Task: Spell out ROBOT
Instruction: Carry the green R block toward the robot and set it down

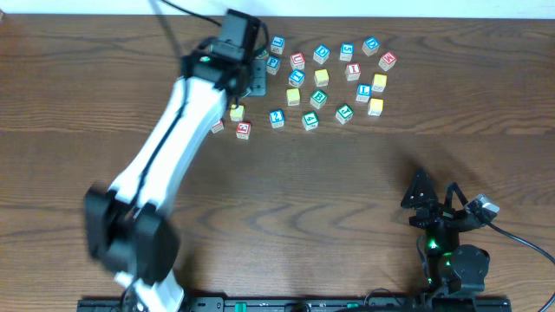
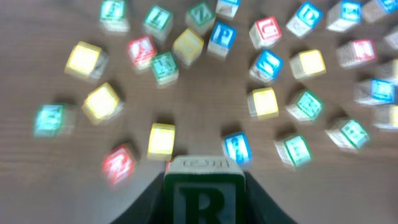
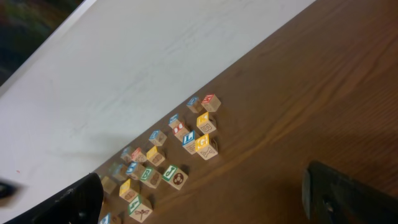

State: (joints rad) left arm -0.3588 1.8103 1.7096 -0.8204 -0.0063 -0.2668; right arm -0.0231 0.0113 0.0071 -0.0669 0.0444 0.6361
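My left gripper (image 2: 204, 190) is shut on the green-bordered R cube (image 2: 204, 194), its R face turned to the wrist camera. In the overhead view the left gripper (image 1: 252, 76) hangs over the left end of the cube cluster and hides the R cube. Loose letter cubes lie beyond it, among them yellow-faced cubes (image 2: 161, 140) (image 2: 264, 101). A green-bordered cube that looks like a B (image 3: 148, 175) shows in the right wrist view. I cannot pick out the T. My right gripper (image 1: 436, 206) stands open at the near right, far from the cubes, nothing between its fingers (image 3: 348, 199).
Several other letter cubes are scattered across the far middle of the wooden table (image 1: 347, 173), with a red one (image 1: 244, 129) and a yellow one (image 1: 236, 113) nearest the left arm. A white wall (image 3: 155, 62) borders the table's far edge.
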